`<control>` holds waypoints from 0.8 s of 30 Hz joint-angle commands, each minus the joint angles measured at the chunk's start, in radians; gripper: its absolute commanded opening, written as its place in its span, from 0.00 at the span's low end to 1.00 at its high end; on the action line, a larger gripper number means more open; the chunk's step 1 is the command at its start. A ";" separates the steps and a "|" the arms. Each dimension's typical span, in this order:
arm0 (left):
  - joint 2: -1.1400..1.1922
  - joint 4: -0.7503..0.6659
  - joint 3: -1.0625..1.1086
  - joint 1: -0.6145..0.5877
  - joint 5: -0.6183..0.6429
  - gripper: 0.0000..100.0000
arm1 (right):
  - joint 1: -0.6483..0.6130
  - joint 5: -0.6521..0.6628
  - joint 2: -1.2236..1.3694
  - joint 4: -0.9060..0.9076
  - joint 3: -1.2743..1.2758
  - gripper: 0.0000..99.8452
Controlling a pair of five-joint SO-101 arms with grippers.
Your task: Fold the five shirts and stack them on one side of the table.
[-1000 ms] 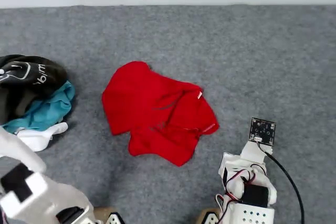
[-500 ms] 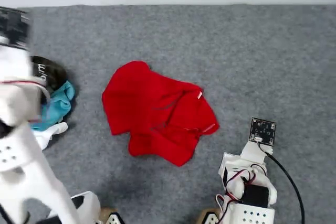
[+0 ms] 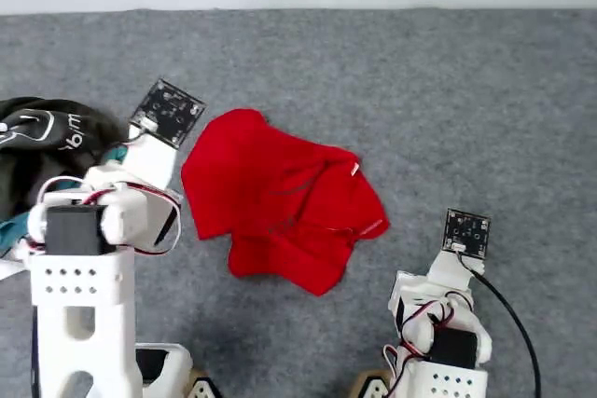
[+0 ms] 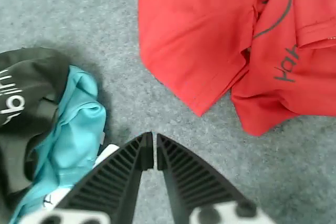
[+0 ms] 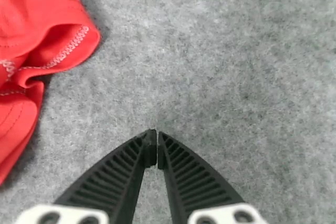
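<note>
The left pincer (image 4: 151, 141) is clenched empty between the red shirt (image 4: 205, 35) and the shirt pile (image 4: 63, 114); the right pincer (image 5: 154, 136) is clenched too, seemingly near a sleeve

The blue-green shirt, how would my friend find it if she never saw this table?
Start at the grey table and go to the heap of clothes far over on the left arm's side, away from the red shirt in the middle. The blue-green shirt is crumpled there, right beside the black shirt with white letters. It is the only blue-green thing.
</note>
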 commanded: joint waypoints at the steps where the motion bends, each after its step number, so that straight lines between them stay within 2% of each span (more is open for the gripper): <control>1: 0.005 -0.071 0.036 0.006 0.005 0.02 | -0.001 -0.006 -0.007 0.002 0.015 0.01; 5: 0.071 -0.112 0.099 0.005 -0.002 0.10 | 0.004 0.020 -0.007 -0.056 0.012 0.01; 7: 0.117 -0.121 0.110 0.000 -0.002 0.15 | 0.007 0.132 -0.007 -0.107 0.005 0.01; 9: 0.161 -0.127 0.108 0.000 -0.003 0.15 | 0.005 0.213 -0.007 -0.176 -0.015 0.01; 13: 0.210 -0.178 0.108 -0.002 -0.003 0.15 | -0.002 0.180 0.005 -0.220 -0.123 0.01; 17: 0.212 -0.218 0.108 -0.041 -0.003 0.15 | -0.070 0.178 0.061 -0.160 -0.252 0.01; 24: 0.210 -0.212 0.110 -0.192 -0.003 0.15 | -0.232 0.178 0.489 -0.139 -0.546 0.01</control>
